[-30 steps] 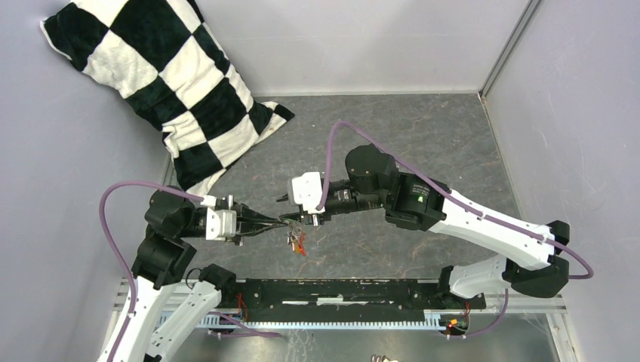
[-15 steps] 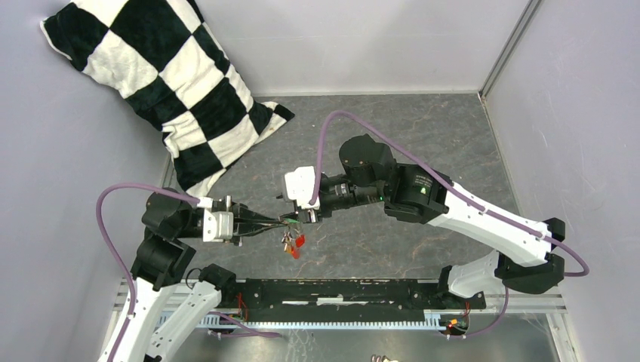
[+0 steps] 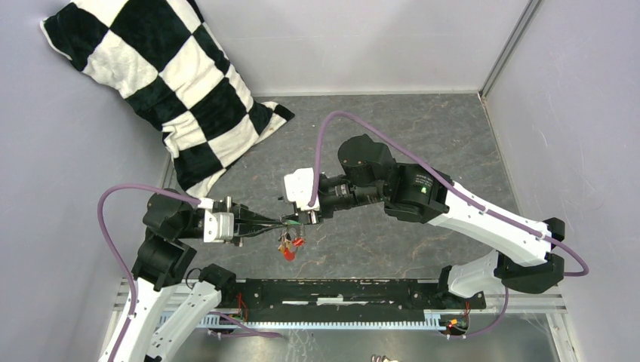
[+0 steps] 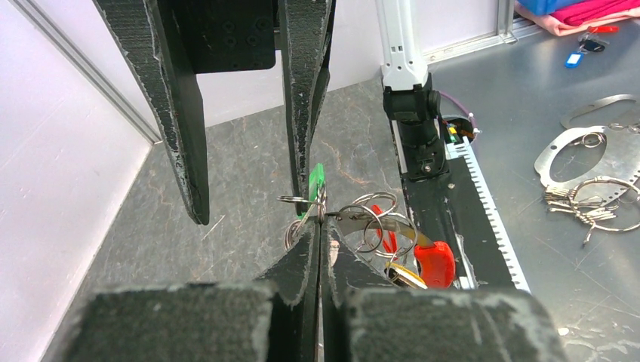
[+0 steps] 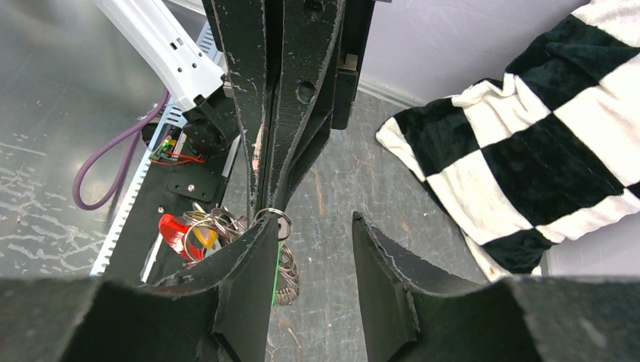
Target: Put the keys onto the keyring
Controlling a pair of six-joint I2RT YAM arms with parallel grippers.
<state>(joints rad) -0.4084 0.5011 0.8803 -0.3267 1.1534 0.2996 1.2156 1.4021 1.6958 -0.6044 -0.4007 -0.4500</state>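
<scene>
The left gripper (image 4: 320, 230) held its two fingers pressed flat together on the wire of the keyring (image 4: 370, 219), pinching it at their very tips above the grey stone-patterned table (image 3: 423, 136), near its front edge. The ring's silver loops fanned out just beside the clamped tips, and the bunch dangled beneath them. A red key (image 4: 433, 262) and a yellow key (image 4: 407, 276) hung low in that bunch, touching each other, while a green key (image 4: 317, 181) stood upright at the pinch point, right against the tip of one finger of the right gripper (image 5: 313, 226). That gripper reached in from the opposite side with its jaws well apart and nothing caught between them; one finger lay alongside the left gripper's tips and the small ring there, the other hung clear in the air. The bunch hung clear of the table. A black-and-white checked blanket (image 3: 162, 83) leaned in the far left corner, well apart from both arms.
</scene>
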